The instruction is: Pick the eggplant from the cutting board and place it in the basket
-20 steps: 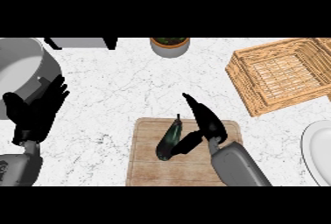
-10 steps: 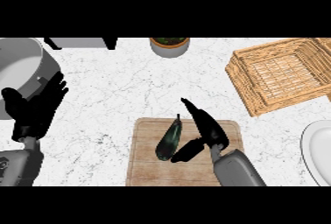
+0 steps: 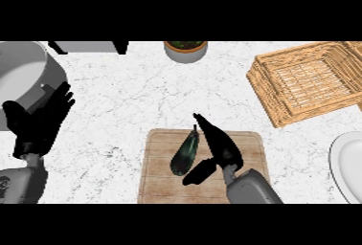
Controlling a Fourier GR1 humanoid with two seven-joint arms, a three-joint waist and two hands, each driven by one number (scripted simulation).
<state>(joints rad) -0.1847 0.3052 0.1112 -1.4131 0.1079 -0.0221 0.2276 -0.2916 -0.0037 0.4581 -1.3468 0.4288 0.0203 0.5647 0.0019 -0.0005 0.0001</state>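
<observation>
Right hand (image 3: 222,150) fingers (image 3: 207,127) held straight, spread from thumb (image 3: 198,173), nothing gripped. Eggplant (image 3: 185,152) seen lying just left of fingers, in gap above thumb; contact cannot be told. Eggplant laid lengthwise on cutting board (image 3: 159,184), stem end up. Basket (image 3: 308,81) placed well apart, upper right. Left hand (image 3: 39,122) shown open, fingers up, at left edge beside grey pot (image 3: 21,76).
</observation>
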